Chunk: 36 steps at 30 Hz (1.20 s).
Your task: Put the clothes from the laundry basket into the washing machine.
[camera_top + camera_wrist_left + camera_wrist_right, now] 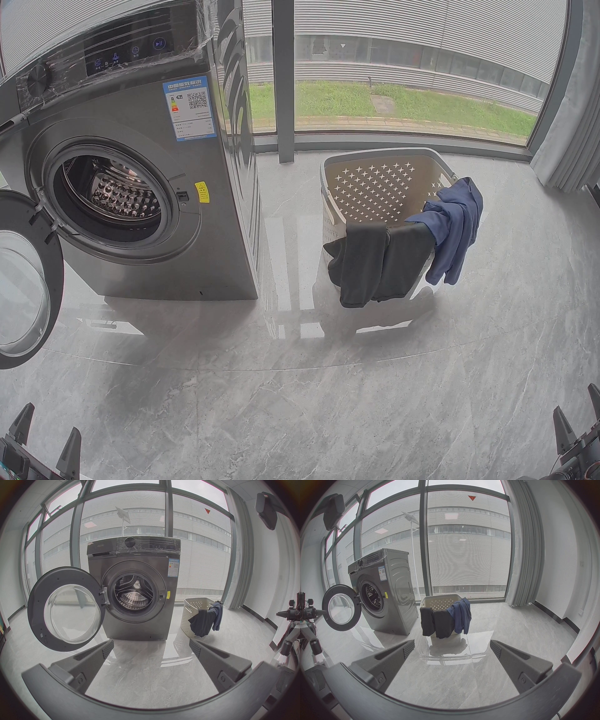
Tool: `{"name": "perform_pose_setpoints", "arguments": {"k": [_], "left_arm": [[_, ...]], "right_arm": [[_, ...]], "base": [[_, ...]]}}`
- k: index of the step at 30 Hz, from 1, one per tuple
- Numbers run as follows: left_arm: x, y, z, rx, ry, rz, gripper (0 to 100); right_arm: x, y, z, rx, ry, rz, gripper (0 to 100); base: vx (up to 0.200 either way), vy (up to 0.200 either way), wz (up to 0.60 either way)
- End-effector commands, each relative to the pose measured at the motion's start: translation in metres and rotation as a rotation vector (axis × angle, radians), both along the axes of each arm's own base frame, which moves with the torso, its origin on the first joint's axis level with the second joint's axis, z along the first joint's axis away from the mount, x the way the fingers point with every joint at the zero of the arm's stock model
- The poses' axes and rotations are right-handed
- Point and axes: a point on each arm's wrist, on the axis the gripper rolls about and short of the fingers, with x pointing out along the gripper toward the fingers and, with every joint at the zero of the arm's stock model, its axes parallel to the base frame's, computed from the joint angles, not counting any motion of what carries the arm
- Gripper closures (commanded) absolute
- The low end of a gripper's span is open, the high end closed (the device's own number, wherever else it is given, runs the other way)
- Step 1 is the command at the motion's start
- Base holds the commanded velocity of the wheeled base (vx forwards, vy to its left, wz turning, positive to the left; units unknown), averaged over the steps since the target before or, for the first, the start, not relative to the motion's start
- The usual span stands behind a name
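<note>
Head view: a dark grey garment [375,262] and a blue garment [456,219] hang over the rim of the laundry basket [375,153], which stands beside the washing machine [156,187] with its door open. Left wrist view: the left hand [150,641] is released and faces the machine. Right wrist view: the right hand [451,642] is released and faces the basket.

Left claw [150,643], right claw [451,643]: dark-grey ribbed wedges

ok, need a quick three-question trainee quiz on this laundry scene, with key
1. True or false: the door of the washing machine hangs open.
2. Which garment on the basket rim hangs nearer the washing machine? A blue, B dark grey, C white.
3. Jaws on both arms: open or shut?
Key: 1 true; 2 B, the dark grey garment; 3 open, holding nothing.
</note>
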Motion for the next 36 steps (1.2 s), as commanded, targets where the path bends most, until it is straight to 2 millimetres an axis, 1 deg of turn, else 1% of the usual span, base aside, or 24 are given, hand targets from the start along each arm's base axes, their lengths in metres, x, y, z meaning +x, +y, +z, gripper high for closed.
{"name": "perform_pose_setpoints", "arguments": {"k": [1,8,17,29,36], "left_arm": [[0.0002,0.0000,-0.0052,-0.001,0.002,0.000,0],[0.0002,0.0000,-0.0052,-0.001,0.002,0.000,0],[0.0002,0.0000,-0.0052,-0.001,0.002,0.001,0],[0.0002,0.0000,-0.0052,-0.004,0.002,0.000,0],[0.0002,0.0000,-0.0051,-0.003,0.001,0.000,0]], "right_arm": [[-0.0002,0.0000,-0.0039,0.000,-0.002,0.000,0],[-0.0002,0.0000,-0.0039,0.000,-0.002,0.000,0],[-0.0001,0.0000,-0.0044,0.000,0.000,0.000,0],[-0.0002,0.0000,-0.0039,0.000,-0.002,0.000,0],[-0.0002,0.0000,-0.0039,0.000,-0.002,0.000,0]], "base": [[0.200,0.000,0.00],[0.200,0.000,0.00],[0.000,0.000,0.00],[0.000,-0.200,0.00],[0.000,0.000,0.00]]}}
